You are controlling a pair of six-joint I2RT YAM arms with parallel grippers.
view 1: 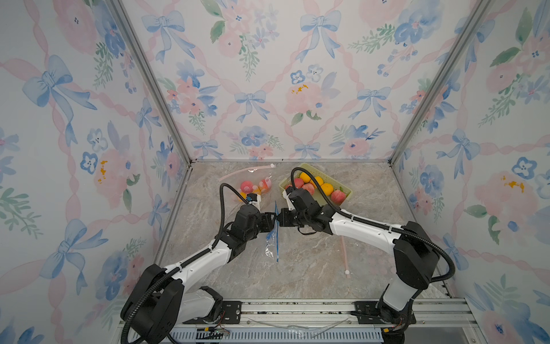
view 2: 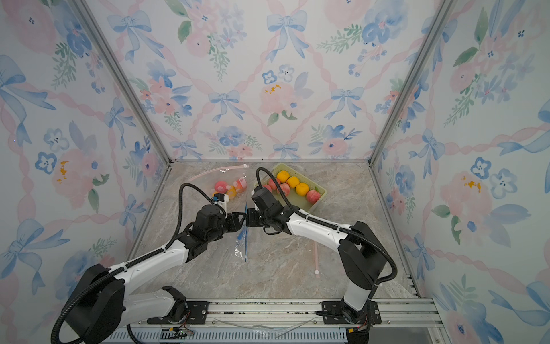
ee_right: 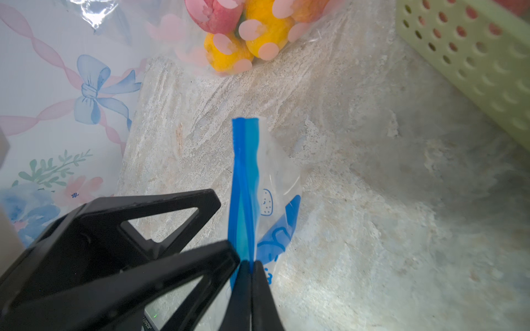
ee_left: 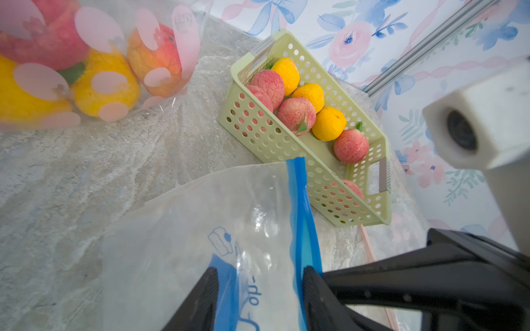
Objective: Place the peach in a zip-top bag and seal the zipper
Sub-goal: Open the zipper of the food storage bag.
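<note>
The right gripper [ee_right: 251, 265] is clamped tight on the blue zipper strip [ee_right: 243, 177] of the zip-top bag [ee_right: 282, 183] — the right wrist view shows its fingers pressed together with the strip rising from between them. The left gripper [ee_left: 259, 269] has its jaws apart in the left wrist view, with the bag's clear printed film between them and one finger just beside the strip. Whether either finger presses the film I cannot tell. In both top views the two grippers meet nose to nose over the middle of the table [view 1: 312, 277]. There the bag shows only edge-on, as a thin blue line with crumpled film beside it. The left wrist view and both top views look into the pale green basket [ee_left: 258, 129], which sits near the table's far edge, right of middle. The peaches [ee_left: 296, 114] lie in it alongside three oranges [ee_left: 328, 123] — one more peach shows through the holes of its wall at one end. Left of the basket, also near the far edge, a pink-dotted bag [ee_left: 186, 43] holds more peaches and oranges. A pink strip [view 1: 344, 253] with a white slider lies flat on the table under the right arm.
</note>
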